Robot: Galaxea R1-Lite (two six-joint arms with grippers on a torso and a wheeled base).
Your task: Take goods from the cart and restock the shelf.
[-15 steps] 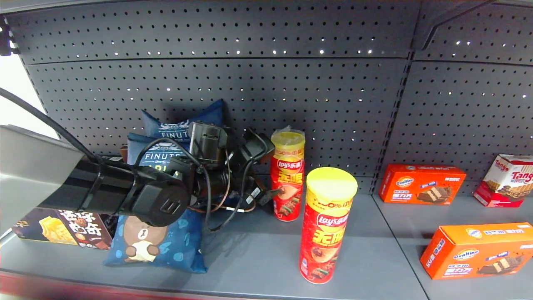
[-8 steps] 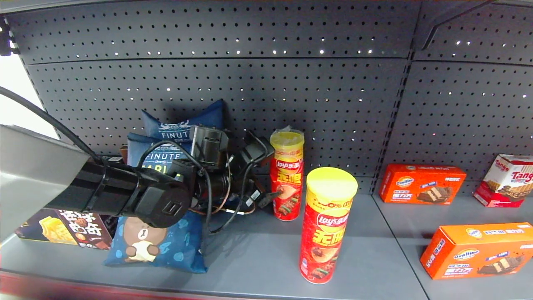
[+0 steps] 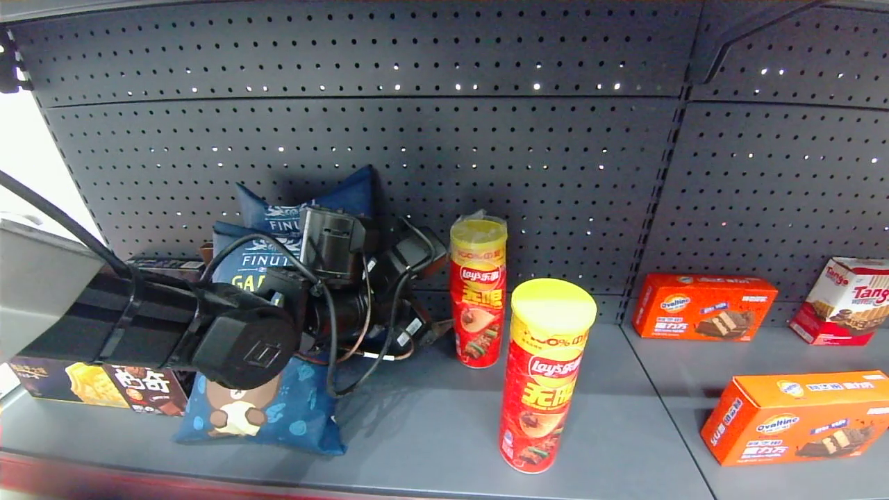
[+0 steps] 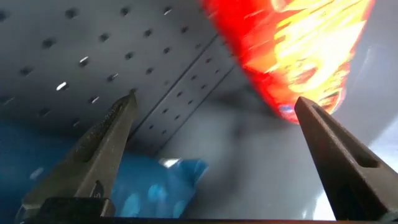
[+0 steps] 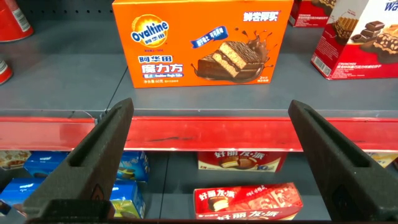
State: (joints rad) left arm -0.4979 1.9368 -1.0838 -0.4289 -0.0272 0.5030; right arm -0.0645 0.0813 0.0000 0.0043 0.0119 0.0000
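I see shop: steel shelf [image 3: 430, 417] with pegboard back [image 3: 444, 139], chip cans [image 3: 545, 375], snack boxes [image 3: 705, 307], red price rail [image 5: 205, 134].

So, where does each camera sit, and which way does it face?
Head: on the head, facing forward and down at the shelf; left arm shows.
Left wrist: behind the open left gripper, facing a red chip can.
Right wrist: behind the open right gripper, facing an orange box.
Shared: head also sees can and box.
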